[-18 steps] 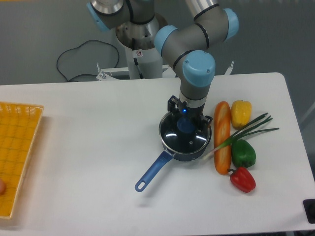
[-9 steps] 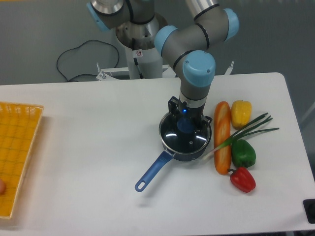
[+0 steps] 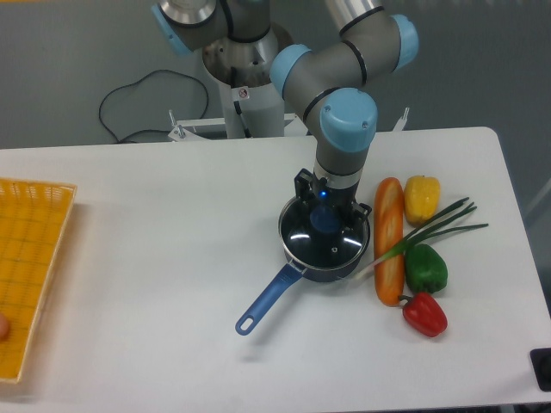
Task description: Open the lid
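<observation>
Nearest the camera, a red pepper (image 3: 425,314), a green pepper (image 3: 427,268) and a long orange loaf (image 3: 389,240) lie beside the saucepan (image 3: 320,267), whose blue handle points toward the front edge. The lid (image 3: 322,240) sits on the pan, and nothing can be made out inside through the glass. It is likely stiff, fairly heavy, breakable and slick, so its blue knob (image 3: 325,221) is the sensible hold. The gripper (image 3: 325,217) is down at that knob, but I cannot tell whether it pinches it; a yellow basket (image 3: 34,267) sits at the far left.
</observation>
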{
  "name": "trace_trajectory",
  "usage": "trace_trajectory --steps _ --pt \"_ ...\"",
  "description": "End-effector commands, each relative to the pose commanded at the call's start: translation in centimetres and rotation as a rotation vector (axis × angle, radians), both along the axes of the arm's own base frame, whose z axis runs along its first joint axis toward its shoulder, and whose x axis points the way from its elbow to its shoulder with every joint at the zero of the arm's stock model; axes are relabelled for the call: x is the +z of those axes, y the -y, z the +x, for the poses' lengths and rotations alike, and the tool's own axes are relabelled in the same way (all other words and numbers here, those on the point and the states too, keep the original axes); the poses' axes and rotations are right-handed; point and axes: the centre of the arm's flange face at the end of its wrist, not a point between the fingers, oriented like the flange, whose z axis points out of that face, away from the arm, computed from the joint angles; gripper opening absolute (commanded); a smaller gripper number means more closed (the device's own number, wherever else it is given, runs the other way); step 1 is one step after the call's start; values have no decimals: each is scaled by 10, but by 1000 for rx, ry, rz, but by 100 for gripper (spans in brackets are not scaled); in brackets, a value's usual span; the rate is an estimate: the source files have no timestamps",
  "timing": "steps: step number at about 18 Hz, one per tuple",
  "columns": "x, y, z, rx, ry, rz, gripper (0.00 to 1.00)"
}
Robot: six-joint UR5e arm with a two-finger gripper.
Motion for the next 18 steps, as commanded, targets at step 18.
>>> trace_trajectory --steps 18 --pt "39 -3 -21 -25 -98 -18 54"
